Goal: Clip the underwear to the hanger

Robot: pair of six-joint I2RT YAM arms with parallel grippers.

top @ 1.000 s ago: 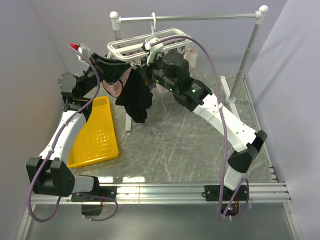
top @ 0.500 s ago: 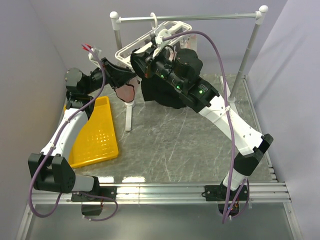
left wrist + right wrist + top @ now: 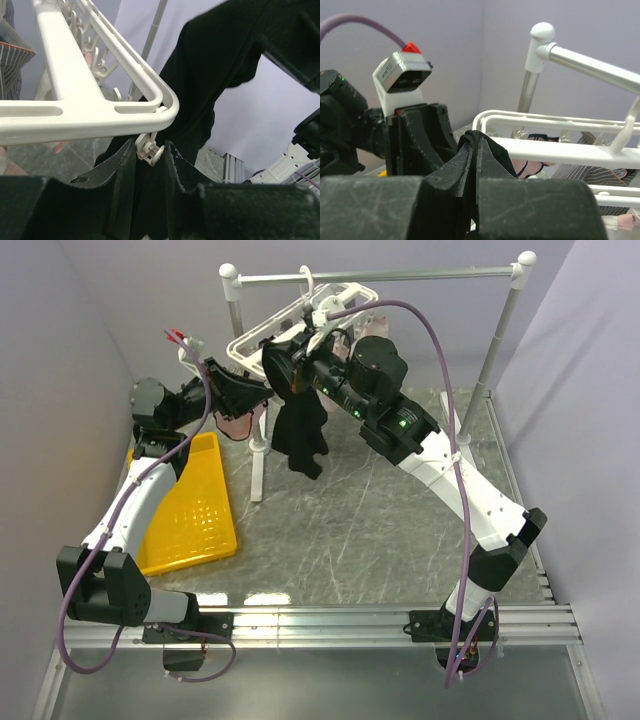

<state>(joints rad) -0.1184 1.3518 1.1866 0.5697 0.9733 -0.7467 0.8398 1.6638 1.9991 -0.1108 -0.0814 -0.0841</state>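
Observation:
The black underwear (image 3: 300, 435) hangs in a narrow drape below the near corner of the white hanger (image 3: 250, 343). My right gripper (image 3: 272, 362) is shut on its top edge, and in the right wrist view a fold of the underwear (image 3: 496, 152) pokes out between the right gripper (image 3: 479, 145) tips, just in front of the hanger (image 3: 555, 152). My left gripper (image 3: 151, 145) reaches under the hanger (image 3: 65, 107) corner, its fingers closed on a small white clip (image 3: 149, 150). The underwear (image 3: 215, 65) hangs right behind that clip.
The hanger hooks over a grey metal rail stand (image 3: 400, 275) at the back. A pale pink garment (image 3: 525, 167) and a grey striped one (image 3: 590, 175) hang from it. A yellow basket (image 3: 190, 505) lies at the left. A white post (image 3: 258, 465) stands under the hanger.
The right arm has lifted the underwear up to the hanger corner, and the cloth now hangs narrower. The hanger has tilted, and the left gripper has come down with its corner clip.

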